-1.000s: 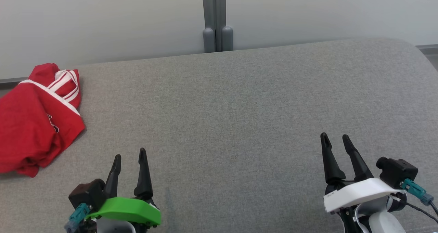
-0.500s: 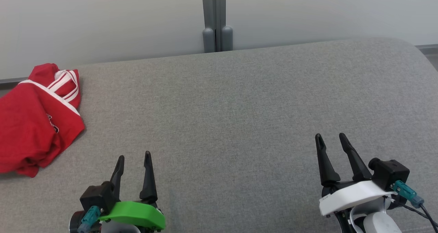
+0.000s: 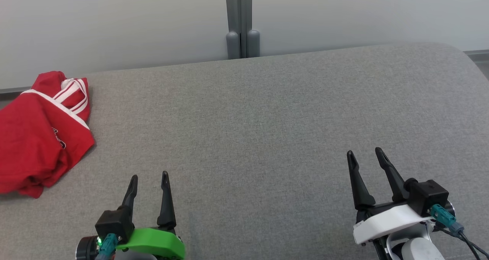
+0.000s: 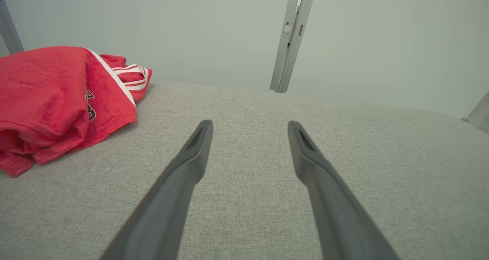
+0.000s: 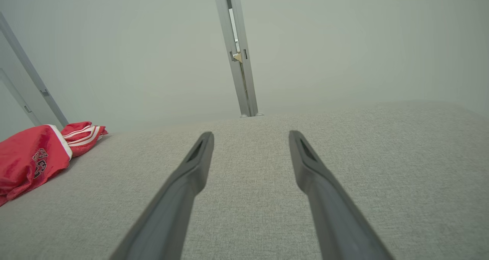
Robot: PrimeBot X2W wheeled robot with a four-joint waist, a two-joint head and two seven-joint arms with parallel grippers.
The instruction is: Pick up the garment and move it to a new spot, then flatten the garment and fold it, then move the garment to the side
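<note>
While we are holding the left gripper (image 3: 149,175) and right gripper (image 3: 363,151) wide and empty, the red garment (image 3: 38,134) is lying bunched well off to the left gripper's left. Reaching over, we are risking pinching one layer only, or nudging it off the cushion (image 3: 248,118).

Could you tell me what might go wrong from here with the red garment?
The red garment lies bunched at the far left of the grey surface, up against its back edge, so a nudge might push it off. Its layers overlap loosely, so the left gripper, fingers open, might pinch only one layer.
</note>
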